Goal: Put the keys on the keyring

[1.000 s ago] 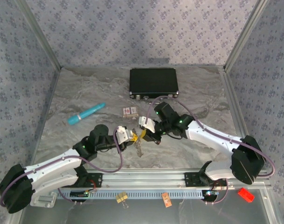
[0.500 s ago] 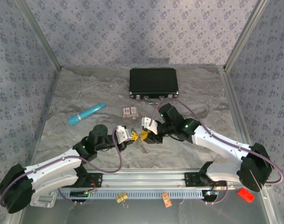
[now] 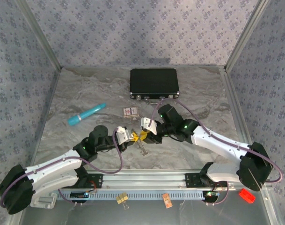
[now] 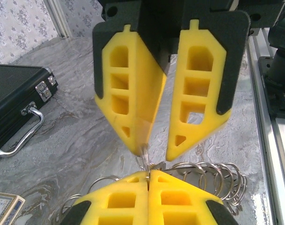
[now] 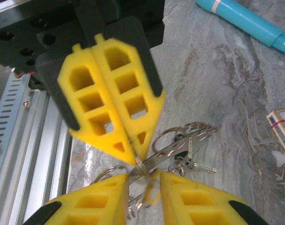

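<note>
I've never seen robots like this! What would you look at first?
Your eye lands on the middle of the table, where the bright yellow left gripper pinches a tangle of silvery rings and the right gripper stands open right across from it. Farther back sit a black case and, to the left, a turquoise plastic tube.

Robot lab test cell, not a home or shop. Enclosure of grey-blue floral-print wall panels (image 3: 133,28) held in bare aluminium frame posts (image 3: 39,35), around a grey marble-look tabletop (image 3: 203,93). A slotted aluminium extrusion rail (image 3: 147,180) on the near edge carries the left white-and-black robot arm (image 3: 53,166) and the right white-and-black robot arm (image 3: 212,138), with the cabling exposed. Loose props on the table: black hard case with metal latches (image 3: 154,82), teal plastic cylinder (image 3: 86,114), small red-and-white card box (image 3: 130,112).
</note>
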`<state>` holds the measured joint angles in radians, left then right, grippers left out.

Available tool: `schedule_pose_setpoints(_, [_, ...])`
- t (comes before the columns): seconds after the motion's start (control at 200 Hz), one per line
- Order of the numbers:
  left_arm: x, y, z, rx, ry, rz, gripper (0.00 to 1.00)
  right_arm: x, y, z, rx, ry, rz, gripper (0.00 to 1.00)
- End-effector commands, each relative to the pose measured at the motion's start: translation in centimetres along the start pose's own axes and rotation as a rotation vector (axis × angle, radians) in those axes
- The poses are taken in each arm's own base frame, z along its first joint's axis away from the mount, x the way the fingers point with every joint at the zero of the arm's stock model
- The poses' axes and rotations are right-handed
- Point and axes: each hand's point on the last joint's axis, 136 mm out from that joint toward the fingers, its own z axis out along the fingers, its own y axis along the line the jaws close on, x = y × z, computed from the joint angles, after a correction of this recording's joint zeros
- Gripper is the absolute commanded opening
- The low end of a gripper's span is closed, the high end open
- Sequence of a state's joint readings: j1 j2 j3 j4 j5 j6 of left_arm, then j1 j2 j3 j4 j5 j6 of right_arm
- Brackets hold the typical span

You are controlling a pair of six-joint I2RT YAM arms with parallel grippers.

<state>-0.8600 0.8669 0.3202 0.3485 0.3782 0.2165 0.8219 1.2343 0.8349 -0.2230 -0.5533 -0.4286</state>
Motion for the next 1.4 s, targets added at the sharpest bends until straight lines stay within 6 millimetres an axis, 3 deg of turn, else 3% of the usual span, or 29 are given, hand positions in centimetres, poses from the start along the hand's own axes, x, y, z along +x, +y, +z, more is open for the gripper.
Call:
schedule_pose_setpoints(0.0, [-2.1,-0.5,-0.1,0.031,-0.078,0.022,0.00,-0.9,-0.8,0.2,0.045,-0.022,-0.019,0.26])
schedule_pose_setpoints(0.115, [-1.9,-0.4,-0.1,0.024,-0.070,0.021,0.00,-0.3,-1.1,0.0,0.067,0.004,-0.016,0.27])
schedule_pose_setpoints(0.4, [-2.1,-0.5,-0.1,0.031,-0.081,0.018,0.00,-1.0,1.3,0.2,-0.081,-0.038,-0.024,0.20])
schedule_pose_setpoints(0.555, [-2.2,-0.4,-0.1,0.025,-0.084,0.013,0.00,-1.5,1.4,0.2,-0.103,-0.045,-0.033,0.00])
schedule_pose_setpoints(0.645, [-2.0,0.0,-0.1,0.004,-0.072,-0.003,0.00,-1.6,1.2,0.0,-0.093,-0.033,-0.041,0.00])
schedule_pose_setpoints(0.74, [-1.4,0.7,0.1,-0.027,-0.016,-0.031,0.24,-1.6,0.9,-0.4,-0.059,0.014,-0.066,0.00])
schedule_pose_setpoints(0.79, [-1.3,0.9,0.1,-0.035,0.013,-0.032,0.27,-1.2,0.8,-0.6,-0.040,0.065,-0.085,0.00])
schedule_pose_setpoints(0.929, [-0.8,0.8,0.1,-0.024,0.058,-0.026,0.23,-0.5,0.7,-1.0,-0.024,0.192,-0.137,0.00])
schedule_pose_setpoints(1.219, [-1.6,0.5,0.3,-0.004,0.031,-0.019,0.18,-1.3,1.4,-0.2,-0.056,0.255,-0.203,0.00])
schedule_pose_setpoints(1.399, [-2.1,0.5,0.2,-0.003,0.004,-0.008,0.05,-1.7,2.1,0.0,-0.093,0.241,-0.199,0.00])
